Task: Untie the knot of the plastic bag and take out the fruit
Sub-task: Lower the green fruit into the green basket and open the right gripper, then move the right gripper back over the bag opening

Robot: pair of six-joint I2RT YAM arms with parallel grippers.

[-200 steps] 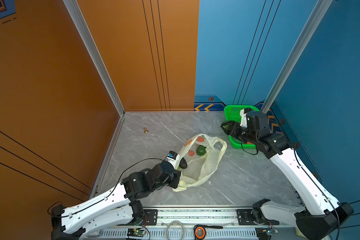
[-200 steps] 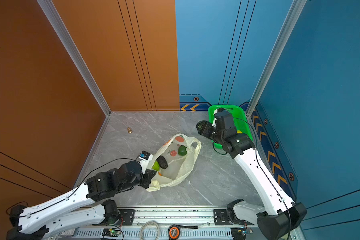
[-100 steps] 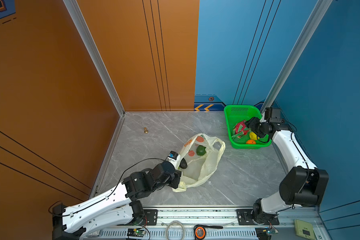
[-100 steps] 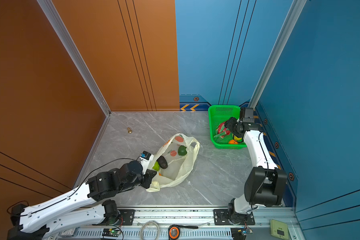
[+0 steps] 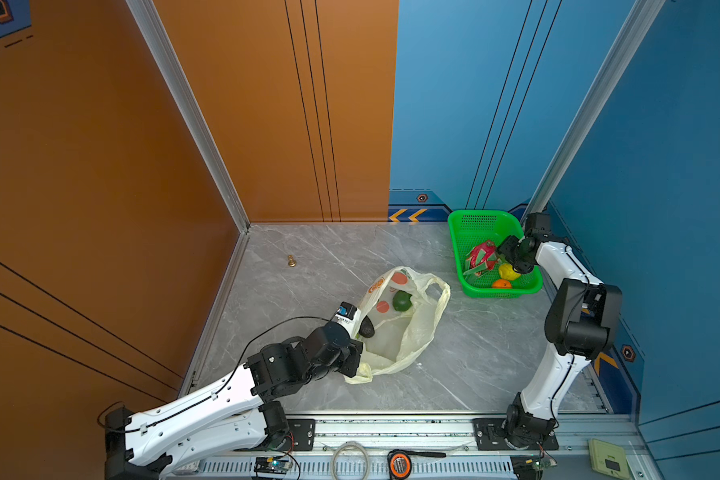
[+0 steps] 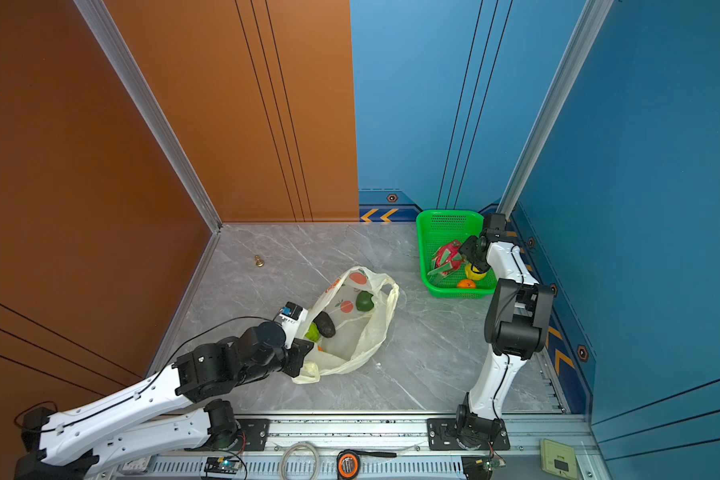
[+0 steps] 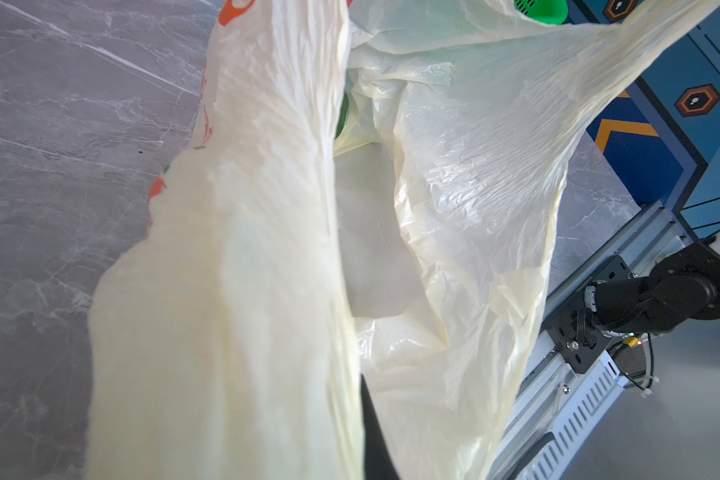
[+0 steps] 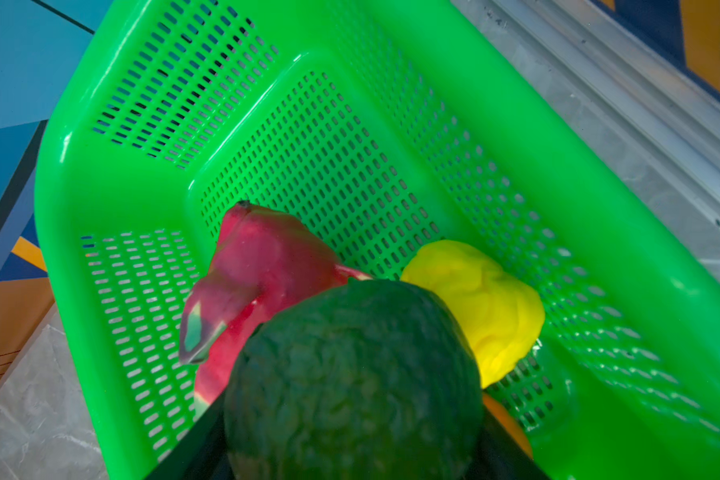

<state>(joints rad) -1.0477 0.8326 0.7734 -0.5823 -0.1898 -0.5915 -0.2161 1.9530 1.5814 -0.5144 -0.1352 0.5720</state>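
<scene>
Marble floor; bag over left gripper.

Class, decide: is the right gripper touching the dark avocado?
Touching. The right wrist view shows the avocado wedged between the jaws of the right gripper, over the green basket.

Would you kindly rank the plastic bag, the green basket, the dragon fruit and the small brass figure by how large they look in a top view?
1. The plastic bag and the green basket look about alike; I would not rank them.
2. The dragon fruit.
3. The brass figure, clearly smallest.
</scene>
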